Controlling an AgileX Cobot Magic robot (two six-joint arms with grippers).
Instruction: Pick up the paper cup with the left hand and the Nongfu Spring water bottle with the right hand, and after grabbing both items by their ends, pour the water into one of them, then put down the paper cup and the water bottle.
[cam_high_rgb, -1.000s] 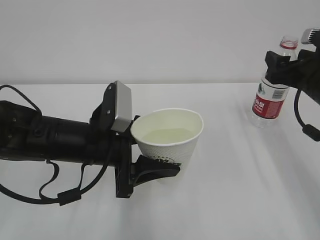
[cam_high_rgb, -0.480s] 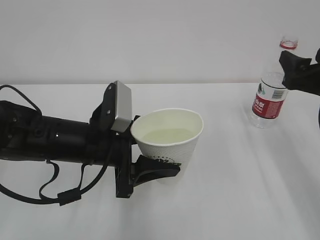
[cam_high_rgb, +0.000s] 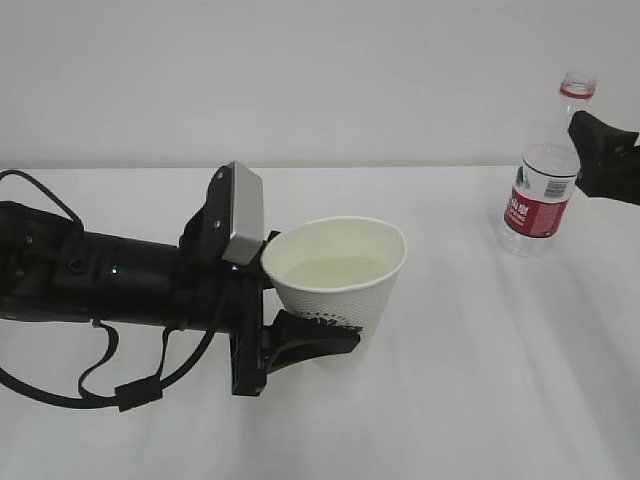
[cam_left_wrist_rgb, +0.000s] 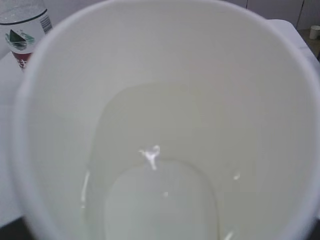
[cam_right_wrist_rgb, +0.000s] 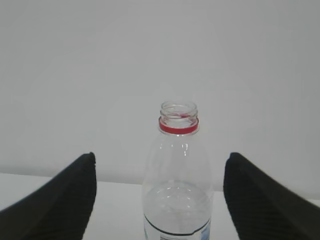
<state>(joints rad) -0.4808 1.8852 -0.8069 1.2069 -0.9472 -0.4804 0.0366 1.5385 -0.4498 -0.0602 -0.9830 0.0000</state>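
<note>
- Where the table (cam_high_rgb: 470, 400) came nearest the camera, its white top lay bare along the front edge, and the left hand (cam_high_rgb: 300, 300) reached in from the left edge, low and roughly level above it.
- The left hand's black jaws were closed on the paper cup (cam_high_rgb: 340, 285), one jaw showing under the cup's lower wall toward the front and the grey plate (cam_high_rgb: 243, 215) sitting just behind the cup's rim.
- Loose black cables (cam_high_rgb: 110, 375) hung from that arm and drooped toward the table's front-left part.
- The cup was held at the middle of the table, tilted a little, with its mouth leaning toward the arm; whether its base touched the table could not be told.
- Dark green print showed low on the cup's side, just above the front jaw.
- The water (cam_high_rgb: 325, 270) lay inside the cup, faintly yellowish against the cream wall; the left wrist view looked straight down into it, with small glints on the water (cam_left_wrist_rgb: 155, 200).
- Farther back, near the table's right edge and toward its far side, the water bottle (cam_high_rgb: 543, 185) stood upright on the table, uncapped, its red neck ring at the top and dark red label low down.
- The right hand (cam_high_rgb: 610, 155) hung just beside the bottle on its right, apart from it.
- In the right wrist view its two black jaws stood wide apart on either side of the bottle (cam_right_wrist_rgb: 177, 190), gripping nothing.
</note>
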